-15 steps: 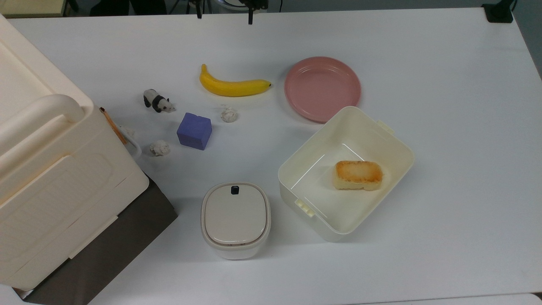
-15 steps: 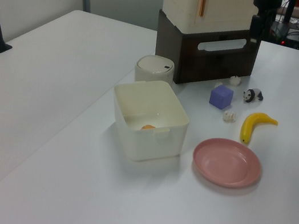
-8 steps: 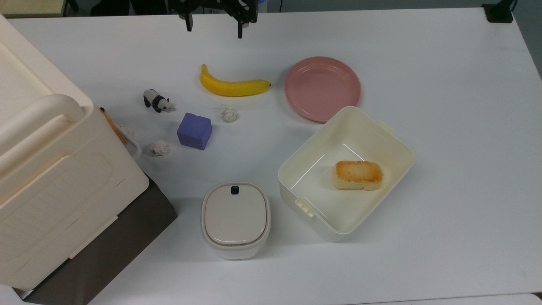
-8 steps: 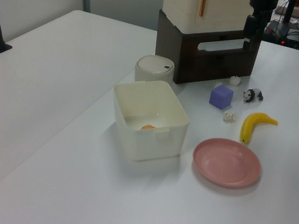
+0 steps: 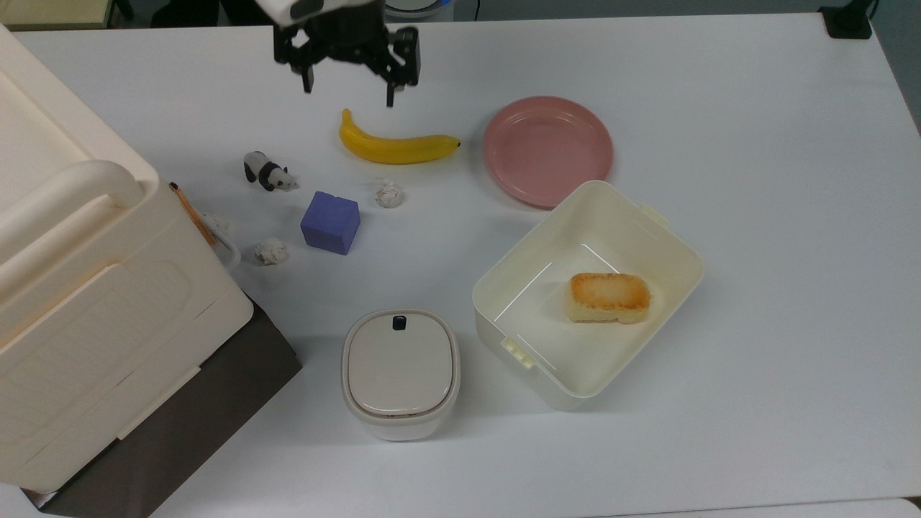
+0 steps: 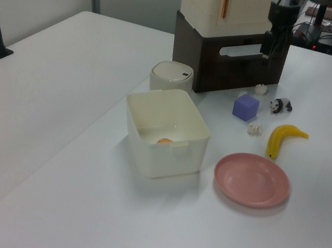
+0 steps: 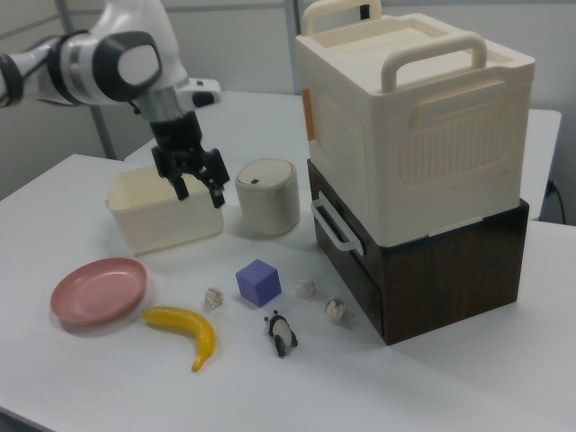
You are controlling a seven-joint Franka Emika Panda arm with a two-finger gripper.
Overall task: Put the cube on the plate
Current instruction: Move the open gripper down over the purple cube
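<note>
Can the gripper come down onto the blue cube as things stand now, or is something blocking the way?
Probably yes. The gripper hangs open above the table, and the cube stands free with its top uncovered. The panda figure and two crumpled paper balls lie nearby without touching it.

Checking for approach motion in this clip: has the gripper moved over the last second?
Yes. In the top view the gripper has come down from the frame's upper edge toward the banana, which has stayed put.

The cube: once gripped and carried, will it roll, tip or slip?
The cube sits flat on the table, with plain square faces, so it probably won't roll or tip. Its matte surface should give the open gripper decent friction. It looks solid, so likely stiff; weight can't be judged.
</note>
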